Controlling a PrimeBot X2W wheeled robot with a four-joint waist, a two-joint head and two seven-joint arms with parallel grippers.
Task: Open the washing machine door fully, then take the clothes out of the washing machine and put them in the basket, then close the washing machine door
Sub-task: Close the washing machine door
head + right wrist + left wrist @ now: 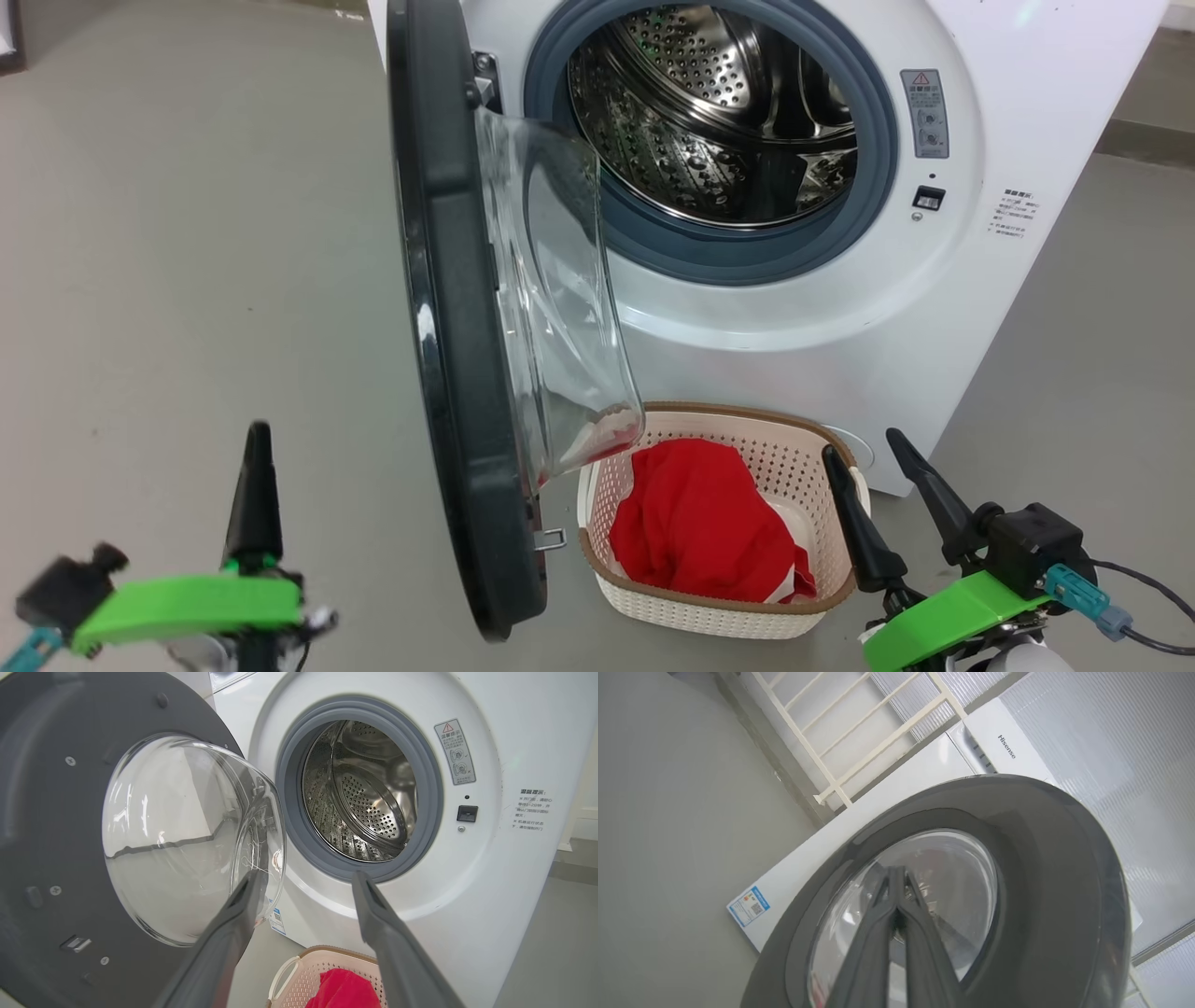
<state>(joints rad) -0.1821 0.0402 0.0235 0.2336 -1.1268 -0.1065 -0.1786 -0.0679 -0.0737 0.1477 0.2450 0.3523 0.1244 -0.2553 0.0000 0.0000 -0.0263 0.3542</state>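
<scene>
Head: high, looking down. Wrists: low, near; all share washing machine door (448,373).

Mouth of washing machine (794,308) unobstructed, open door (448,327) edge-on — walling left pincer (257,448) from basket (709,616)

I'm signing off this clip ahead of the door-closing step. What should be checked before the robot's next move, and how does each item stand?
1. Drum emptied: ok. Only bare steel shows in the head and right wrist views.
2. Clothes in the basket: ok. The red fabric lies inside the rim.
3. Washing machine door free to swing: cannot tell. Its glass bowl overlaps the basket's far left corner in the head view.
4. Left gripper ready to push: ok. It is shut, on the door's outer side, pointing at the glass.
5. Right gripper out of the way: ok. It is open, holds nothing and is beside the basket.
</scene>
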